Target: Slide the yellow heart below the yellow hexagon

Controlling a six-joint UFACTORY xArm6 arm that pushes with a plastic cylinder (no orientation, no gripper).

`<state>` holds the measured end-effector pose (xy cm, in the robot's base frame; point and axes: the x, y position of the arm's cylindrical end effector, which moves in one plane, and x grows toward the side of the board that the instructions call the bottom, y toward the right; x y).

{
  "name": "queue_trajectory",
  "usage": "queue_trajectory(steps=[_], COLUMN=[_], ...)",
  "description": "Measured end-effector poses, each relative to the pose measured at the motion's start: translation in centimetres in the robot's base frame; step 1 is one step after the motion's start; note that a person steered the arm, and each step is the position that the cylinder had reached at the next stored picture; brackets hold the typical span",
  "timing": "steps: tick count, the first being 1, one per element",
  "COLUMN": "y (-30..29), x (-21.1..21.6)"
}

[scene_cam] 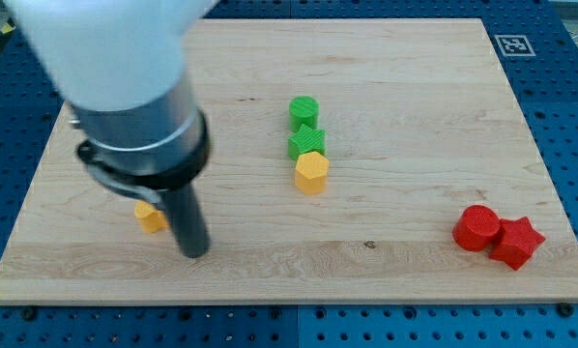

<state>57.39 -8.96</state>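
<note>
The yellow hexagon (pixel 310 173) stands near the board's middle, touching the green star (pixel 306 144) just above it. The yellow heart (pixel 151 217) lies at the view's lower left, partly hidden behind my rod. My tip (pixel 193 253) rests on the board just right of and slightly below the heart, close to or touching it. The heart is far to the left of the hexagon.
A green cylinder (pixel 303 111) sits above the green star. A red cylinder (pixel 477 228) and a red star (pixel 517 242) touch each other at the lower right. The wooden board (pixel 415 116) ends near the view's bottom. The arm's big body covers the upper left.
</note>
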Motion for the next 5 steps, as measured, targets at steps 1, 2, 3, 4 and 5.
queue_trajectory(steps=[1,2,3,4,5], y=[-0.5,-5.2,-10.8,-12.0,-12.0], x=[0.4,1.0,0.9,-1.3,-1.3])
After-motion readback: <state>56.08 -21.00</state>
